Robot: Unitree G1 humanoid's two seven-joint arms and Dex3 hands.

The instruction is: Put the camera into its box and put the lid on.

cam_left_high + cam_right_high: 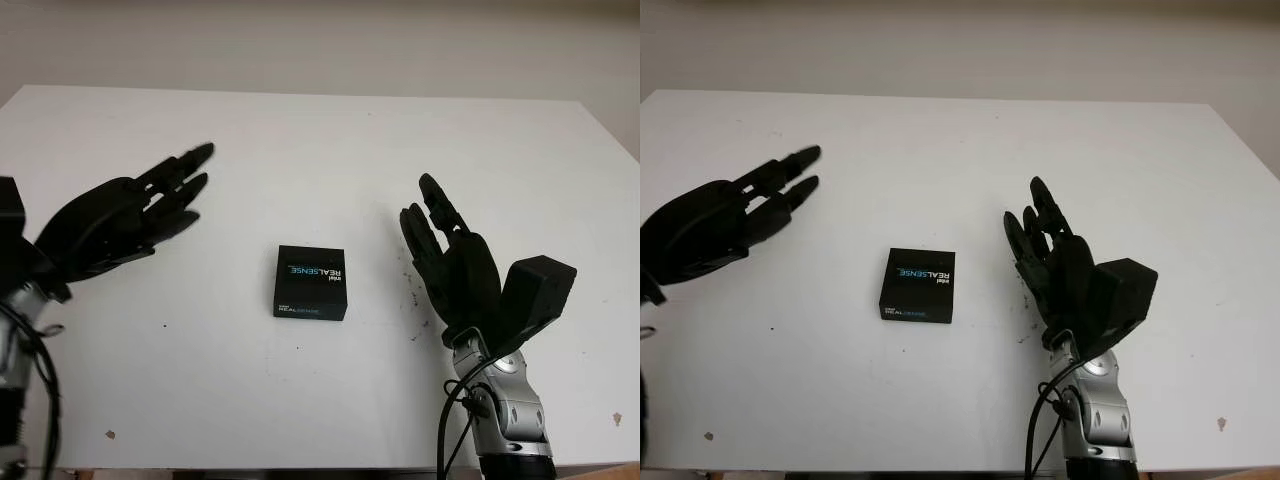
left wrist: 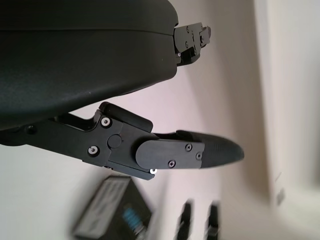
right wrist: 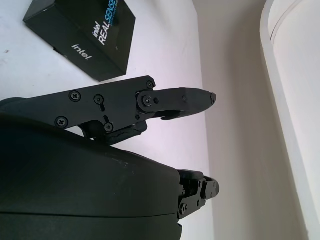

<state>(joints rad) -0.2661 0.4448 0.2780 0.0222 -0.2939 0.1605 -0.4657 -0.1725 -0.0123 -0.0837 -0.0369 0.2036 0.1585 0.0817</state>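
Right hand [image 1: 447,262]: near edge, right of centre, palm upright facing inward, fingers extended, holding nothing. Box [image 1: 311,282]: black, lid on, flat at mid-table [image 1: 330,150] between both hands, untouched. Left hand [image 1: 125,222]: left side, raised, fingers stretched forward, empty.

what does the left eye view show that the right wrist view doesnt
Left eye view alone: the left robot hand, open above the table's left side, the whole white table, and the black box closed, lying between both robot hands. Right wrist view alone: a close look at the white "intel" lettering on the box's side. Both share the box with its REALSENSE print and the right robot hand, open, holding nothing, beside the box.
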